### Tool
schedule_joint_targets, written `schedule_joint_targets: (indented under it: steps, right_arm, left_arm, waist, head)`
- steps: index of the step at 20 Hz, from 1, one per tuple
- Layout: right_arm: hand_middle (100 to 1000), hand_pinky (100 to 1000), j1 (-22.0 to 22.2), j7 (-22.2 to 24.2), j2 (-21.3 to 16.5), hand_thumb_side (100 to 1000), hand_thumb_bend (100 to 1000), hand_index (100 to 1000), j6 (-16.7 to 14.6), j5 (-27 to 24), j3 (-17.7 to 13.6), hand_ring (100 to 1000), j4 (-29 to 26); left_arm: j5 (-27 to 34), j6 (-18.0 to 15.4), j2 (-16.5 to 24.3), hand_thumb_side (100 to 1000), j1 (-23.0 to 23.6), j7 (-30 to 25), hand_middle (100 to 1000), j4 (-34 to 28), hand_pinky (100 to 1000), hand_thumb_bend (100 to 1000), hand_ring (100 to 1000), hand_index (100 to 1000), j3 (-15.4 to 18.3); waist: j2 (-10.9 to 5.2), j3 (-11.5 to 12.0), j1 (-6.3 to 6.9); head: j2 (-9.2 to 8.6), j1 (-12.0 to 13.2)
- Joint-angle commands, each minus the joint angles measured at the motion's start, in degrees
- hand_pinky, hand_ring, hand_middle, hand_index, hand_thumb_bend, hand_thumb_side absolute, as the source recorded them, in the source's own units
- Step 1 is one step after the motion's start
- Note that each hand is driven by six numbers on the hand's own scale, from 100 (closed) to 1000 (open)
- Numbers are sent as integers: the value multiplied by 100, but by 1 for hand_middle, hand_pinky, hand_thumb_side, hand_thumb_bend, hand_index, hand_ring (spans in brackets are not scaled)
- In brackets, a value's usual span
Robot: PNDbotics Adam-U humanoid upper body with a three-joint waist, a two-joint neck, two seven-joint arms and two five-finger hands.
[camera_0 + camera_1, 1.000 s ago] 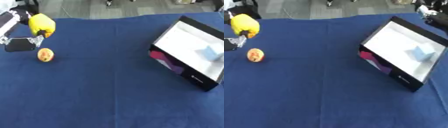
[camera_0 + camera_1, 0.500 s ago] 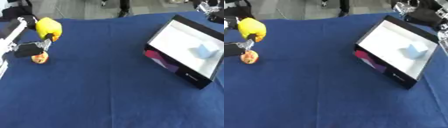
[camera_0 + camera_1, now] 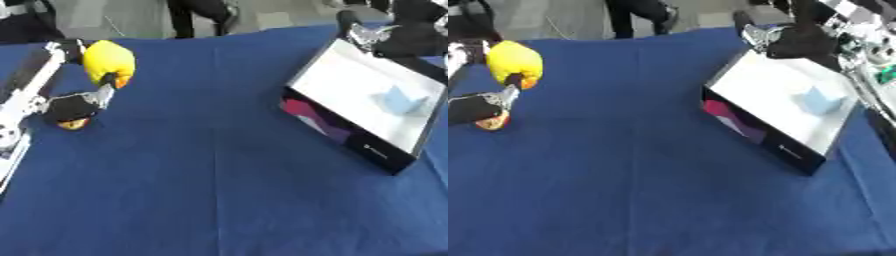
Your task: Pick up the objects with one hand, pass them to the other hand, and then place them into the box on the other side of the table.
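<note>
While my left hand (image 3: 72, 106) curls around the yellow toy (image 3: 72, 123), my right hand's (image 3: 798, 42) fingers stay unreadable above the box (image 3: 367, 100).

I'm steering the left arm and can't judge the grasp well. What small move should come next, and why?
Probably keep the left hand closed on the yellow toy and carry it towards the box. The hand holds it well above the blue cloth, partly covering the small orange object from view. How firmly the fingers hold the toy cannot be seen.
</note>
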Motion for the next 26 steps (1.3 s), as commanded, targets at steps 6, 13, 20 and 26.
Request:
schedule_joint_targets:
  steps: [6,13,20,26]
  right_arm:
    - [1000,931,-297,414,84,154,100,991,-51,290,244,919,-88]
    - [1000,931,-510,696,243,141,100,991,-70,497,481,918,-85]
    - [1000,931,-658,891,370,143,100,993,-55,638,640,919,-12]
    - [1000,931,-846,1157,587,160,100,1000,-9,688,869,920,100]
  left_arm:
    - [-139,-289,-150,362,-125,162,653,-27,812,100,683,623,-79]
    - [-285,-521,-368,375,-173,236,650,-5,810,100,682,621,-203]
    - [-311,-662,-557,381,-201,220,649,41,811,100,681,621,-301]
    - [-235,-812,-830,401,-316,123,649,12,812,100,680,620,-434]
  waist:
    - [-233,28,-92]
    - [-238,51,-114]
    - [-236,82,-125]
    - [-213,137,-141]
  head:
    - [29,-196]
    - [62,-335]
    - [72,-405]
    - [83,-412]
